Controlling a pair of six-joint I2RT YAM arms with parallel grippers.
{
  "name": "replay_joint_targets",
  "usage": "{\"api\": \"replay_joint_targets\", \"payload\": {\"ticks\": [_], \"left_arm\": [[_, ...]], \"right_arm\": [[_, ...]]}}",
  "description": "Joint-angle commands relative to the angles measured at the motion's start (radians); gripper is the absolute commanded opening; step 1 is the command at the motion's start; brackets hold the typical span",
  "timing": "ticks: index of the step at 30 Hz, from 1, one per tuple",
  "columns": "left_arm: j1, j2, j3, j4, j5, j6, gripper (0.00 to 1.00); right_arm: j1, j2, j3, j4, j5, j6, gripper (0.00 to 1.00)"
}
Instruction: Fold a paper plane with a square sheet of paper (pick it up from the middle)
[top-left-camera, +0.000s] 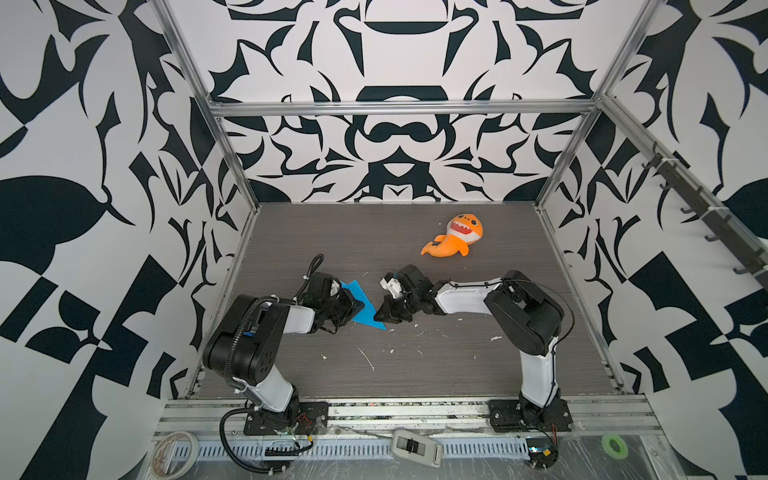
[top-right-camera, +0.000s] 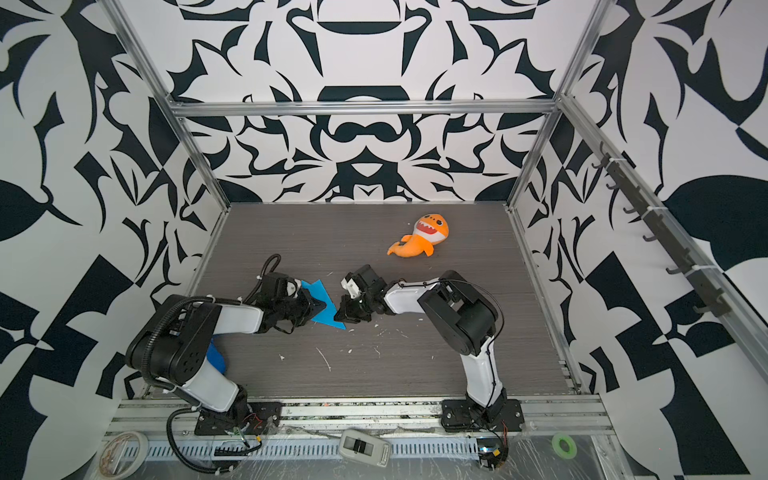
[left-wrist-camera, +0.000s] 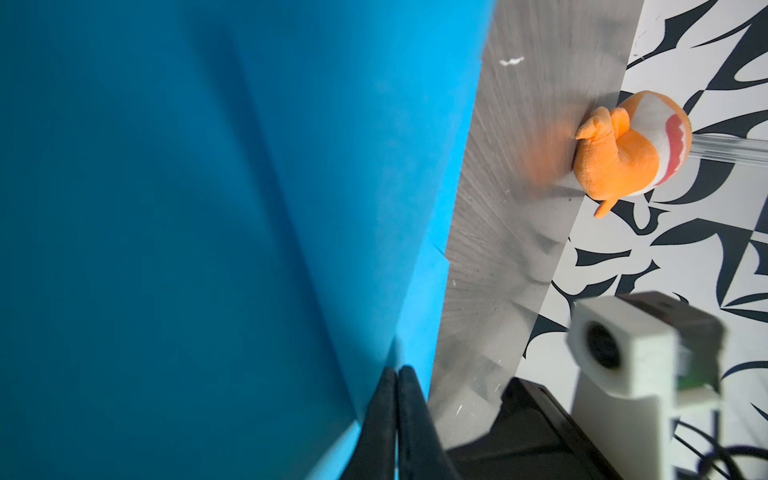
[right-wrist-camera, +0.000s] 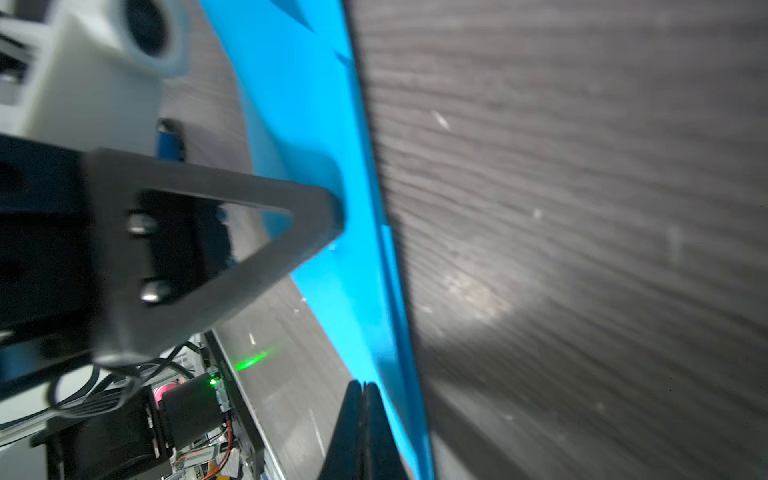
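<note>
Left wrist view: the left hand (left-wrist-camera: 397, 376) has its fingers pressed together, pinching a fold of the blue paper (left-wrist-camera: 208, 208). In both top views the paper (top-left-camera: 369, 318) (top-right-camera: 330, 318) is a narrow pointed shape a little left of the middle of the worktop (top-left-camera: 436, 365), between the two hands. The right hand (right-wrist-camera: 364, 388) is pressed together too, its tips at the paper's edge; whether paper sits between them I cannot tell. An orange shark plush (top-left-camera: 455, 237) lies toward the far edge, well apart.
</note>
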Motion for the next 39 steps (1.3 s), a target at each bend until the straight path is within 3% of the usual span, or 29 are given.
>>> {"api": "replay_joint_targets", "payload": {"ticks": [1, 22, 28, 39], "left_arm": [[0.004, 0.027, -0.023, -0.136, -0.104, -0.001, 0.08], [0.004, 0.016, -0.016, -0.174, -0.123, 0.003, 0.07], [0.004, 0.011, -0.005, -0.175, -0.106, 0.008, 0.07], [0.005, 0.004, 0.015, -0.180, -0.086, 0.018, 0.08]], "right_arm": [[0.002, -0.020, -0.003, -0.024, 0.010, 0.011, 0.00], [-0.011, -0.137, -0.213, -0.031, 0.075, 0.067, 0.00], [-0.010, -0.182, -0.133, 0.004, 0.060, 0.020, 0.00], [0.001, 0.003, 0.120, -0.045, 0.013, -0.004, 0.00]]}}
